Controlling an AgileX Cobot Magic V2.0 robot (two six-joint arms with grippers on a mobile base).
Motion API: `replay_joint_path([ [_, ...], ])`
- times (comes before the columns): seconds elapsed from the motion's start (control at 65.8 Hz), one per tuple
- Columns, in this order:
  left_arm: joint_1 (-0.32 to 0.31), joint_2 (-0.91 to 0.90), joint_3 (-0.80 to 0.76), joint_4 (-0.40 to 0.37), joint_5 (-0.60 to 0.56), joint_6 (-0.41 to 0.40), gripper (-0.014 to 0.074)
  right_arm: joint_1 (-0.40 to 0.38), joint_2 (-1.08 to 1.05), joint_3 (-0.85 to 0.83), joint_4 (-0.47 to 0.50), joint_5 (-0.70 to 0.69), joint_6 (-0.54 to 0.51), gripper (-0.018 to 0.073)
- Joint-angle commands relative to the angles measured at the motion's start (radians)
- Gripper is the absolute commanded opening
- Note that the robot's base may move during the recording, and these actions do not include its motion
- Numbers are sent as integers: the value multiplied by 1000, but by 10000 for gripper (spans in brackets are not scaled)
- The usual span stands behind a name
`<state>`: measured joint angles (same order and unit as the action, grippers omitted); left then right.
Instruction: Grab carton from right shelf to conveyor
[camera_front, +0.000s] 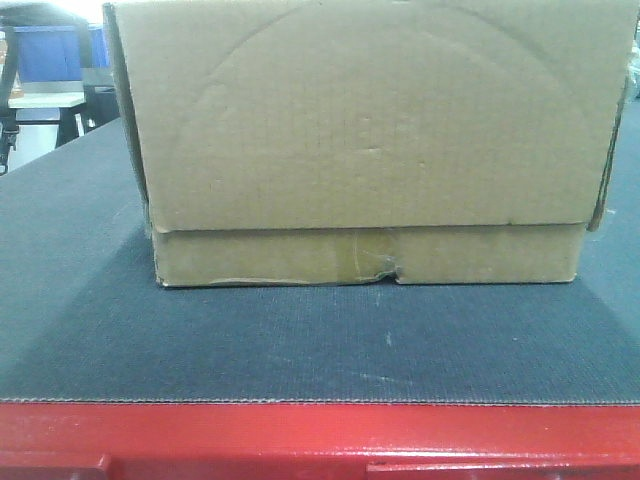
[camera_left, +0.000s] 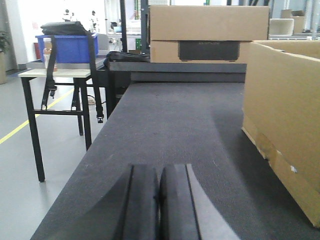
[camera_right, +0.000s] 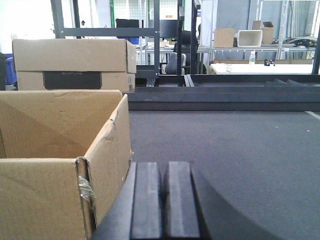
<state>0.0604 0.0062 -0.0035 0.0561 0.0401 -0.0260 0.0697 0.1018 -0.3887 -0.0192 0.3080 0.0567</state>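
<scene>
So from where I'm standing, starting on the left: the left gripper (camera_left: 159, 210) sits low over the conveyor (camera_left: 175, 130), fingers pressed flat together with nothing between them, just beside the carton's left wall but not touching it. There's a black-legged side table (camera_left: 55, 75) with a blue bin (camera_left: 67, 48) on it off past the belt edge, so nothing for that arm to bump as long as it pulls straight back.

In the middle, the carton (camera_front: 365, 140) is flat on the dark belt, all the way down, lower strip and taped seam facing the red frame edge (camera_front: 320, 435). It looks square to the belt and set well in from the red edge. I'd call the placing basically done.

On the right, the right gripper (camera_right: 160, 200) is the same story: fingers closed on each other, empty, hugging the carton's right wall (camera_right: 107, 165) near the taped corner. That one looks very close, can't tell if it's brushing the cardboard.

To finish this step cleanly I'd back both arms away together and sideways first, so neither one drags the box crooked. The top flaps look open, so don't lift past them carelessly. A second carton (camera_right: 72, 65) sits further down the line, well apart.
</scene>
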Motion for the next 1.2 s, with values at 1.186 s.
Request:
replay_joint_path([
  [1.186,3,-6,3,-7,-62,6,2,-48,-4,52,19,-48,-9,-70],
])
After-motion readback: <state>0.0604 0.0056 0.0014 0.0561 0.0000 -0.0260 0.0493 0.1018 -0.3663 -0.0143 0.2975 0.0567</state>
